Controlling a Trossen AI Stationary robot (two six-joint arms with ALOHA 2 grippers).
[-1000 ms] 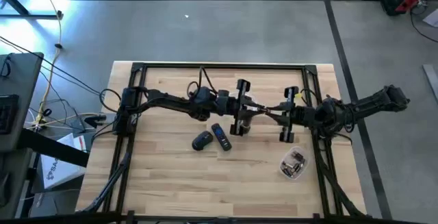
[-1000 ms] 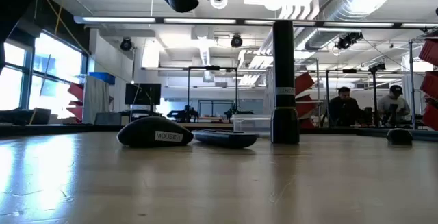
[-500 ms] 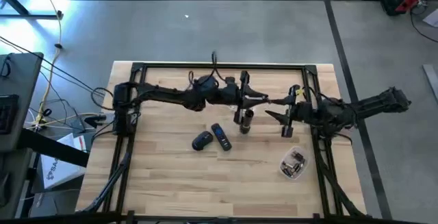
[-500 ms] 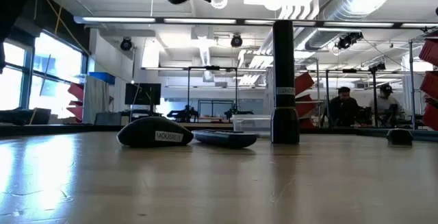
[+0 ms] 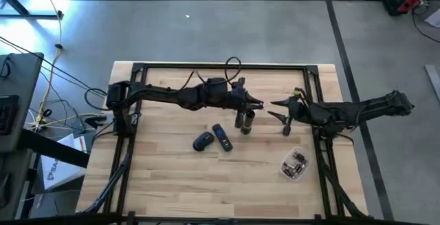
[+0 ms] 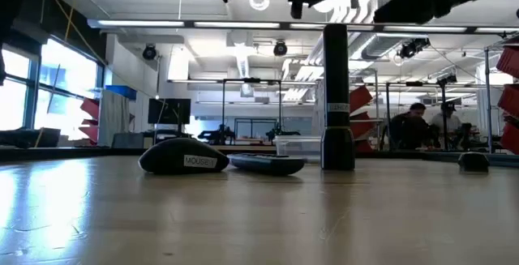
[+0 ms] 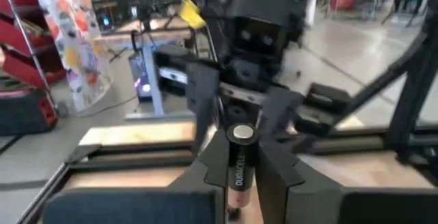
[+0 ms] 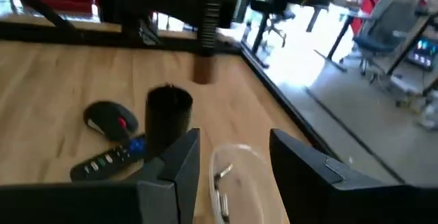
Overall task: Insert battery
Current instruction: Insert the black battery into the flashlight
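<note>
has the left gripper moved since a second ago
Hardly. In the high view the left gripper, shut on the battery, is in about the same place, beside the remote.

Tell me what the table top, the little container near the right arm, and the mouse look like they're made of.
Table top: pale wood with visible plank seams and grain, low sheen. Container: likely clear plastic, since its contents show through and the rim glints. Mouse: dark, probably matte plastic, with a smooth rounded shell and a white label in the low view.

Pale wood-grain table (image 5: 172,177), matt black plastic mouse (image 6: 182,156), clear plastic tub (image 5: 294,164), metal-capped battery (image 7: 237,162).
</note>
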